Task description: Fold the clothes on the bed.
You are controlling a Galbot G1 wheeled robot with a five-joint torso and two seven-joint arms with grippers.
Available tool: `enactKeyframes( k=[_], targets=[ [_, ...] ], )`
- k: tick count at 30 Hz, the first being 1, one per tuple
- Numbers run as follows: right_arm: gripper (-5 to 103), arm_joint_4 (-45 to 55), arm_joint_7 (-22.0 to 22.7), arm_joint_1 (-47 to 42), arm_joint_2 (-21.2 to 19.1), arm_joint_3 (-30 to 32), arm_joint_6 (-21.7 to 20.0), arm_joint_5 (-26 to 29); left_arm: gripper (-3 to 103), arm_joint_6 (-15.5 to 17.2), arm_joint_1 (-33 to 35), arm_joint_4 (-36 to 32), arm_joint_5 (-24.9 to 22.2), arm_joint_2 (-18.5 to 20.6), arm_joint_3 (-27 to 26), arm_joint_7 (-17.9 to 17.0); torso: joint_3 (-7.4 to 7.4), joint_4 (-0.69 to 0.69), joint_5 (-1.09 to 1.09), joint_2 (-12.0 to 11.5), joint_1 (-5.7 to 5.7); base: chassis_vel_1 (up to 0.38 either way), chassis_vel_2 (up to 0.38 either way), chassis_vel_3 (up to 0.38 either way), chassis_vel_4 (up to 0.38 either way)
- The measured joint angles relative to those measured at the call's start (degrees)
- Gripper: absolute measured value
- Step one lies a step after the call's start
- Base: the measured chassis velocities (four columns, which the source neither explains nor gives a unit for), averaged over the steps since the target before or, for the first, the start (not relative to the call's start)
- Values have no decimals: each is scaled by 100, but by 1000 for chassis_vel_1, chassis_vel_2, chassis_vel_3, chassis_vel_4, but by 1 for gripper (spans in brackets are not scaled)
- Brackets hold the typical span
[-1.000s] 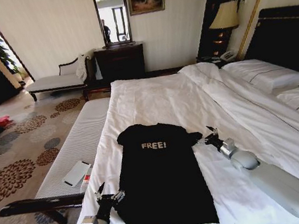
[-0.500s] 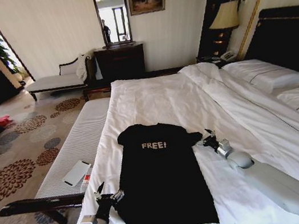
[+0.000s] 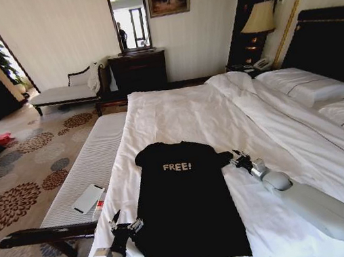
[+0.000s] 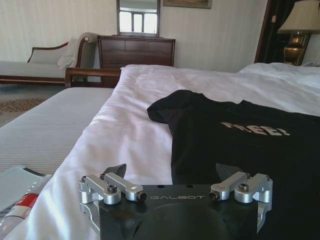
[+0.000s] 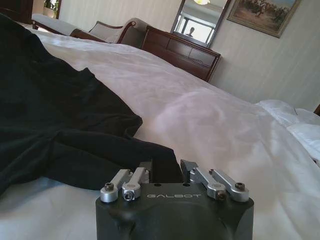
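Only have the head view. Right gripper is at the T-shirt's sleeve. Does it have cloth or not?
Observer: Not yet. In the right wrist view the right gripper has its jaws still closing, with the sleeve edge of the T-shirt between them but not yet gripped.
Operator: Left side?
Observer: In the left wrist view the left gripper has its jaws wide open, low at the shirt's side edge: one jaw over black cloth, the other over the white duvet.
Operator: Is the sleeve flat?
Observer: No. In the right wrist view it lies bunched in folds just ahead of the jaws.
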Motion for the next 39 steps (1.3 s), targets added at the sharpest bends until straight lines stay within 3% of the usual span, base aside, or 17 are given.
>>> enactKeyframes(
  k=[3, 4, 6, 10, 20, 21, 23, 29, 33, 39],
  targets=[
    [29, -9, -12, 14, 5, -23, 0, -1, 100, 0, -5, 0, 3, -7, 1, 0, 0, 0, 0, 0, 0, 0, 0, 0, 0],
    [19, -13, -13, 25, 11, -27, 0, 1, 100, 0, -8, -3, 3, -9, 2, 0, 0, 0, 0, 0, 0, 0, 0, 0, 0],
    [19, -14, -13, 31, 14, -29, 0, 2, 100, -1, -9, -6, 3, -9, 3, -1, 0, 0, 0, 0, 0, 0, 0, 0, 0],
    [1, 16, -12, 39, -2, -6, 9, 43, 100, -1, -9, -10, 8, -8, -4, -1, 0, 0, 0, 0, 0, 0, 0, 0, 0],
    [0, 466, -66, -142, -342, 170, -35, 264, 100, -2, -22, 1, 7, -12, -11, -4, 0, 0, 0, 0, 0, 0, 0, 0, 0],
    [0, 888, -82, -165, -603, 124, -266, 461, 100, -8, -33, 4, 11, -25, 8, -5, 0, 0, -1, 0, 0, 0, 0, 0, 0],
    [0, 1205, -95, -147, -707, -8, -460, 597, 100, -8, -37, -1, 12, -37, 16, -4, 0, -1, -1, 0, 0, 0, 0, 0, 0],
    [0, 1791, -31, 66, -789, -365, -957, 910, 100, -31, 32, -34, 21, -56, 0, 2, 0, 1, 0, 0, 0, 0, 0, 0, 0],
    [0, 2115, 39, 617, -887, -927, -1386, 1331, 100, -69, 139, -46, 37, -71, -42, 34, 0, 1, -2, 0, 0, 0, 0, 0, 0],
    [0, 2154, 295, 1196, -727, -1468, -1722, 1881, 100, -108, 208, -68, 37, -81, -120, 61, 0, 1, 0, 0, 0, 0, 0, 0, 0]
  ],
)
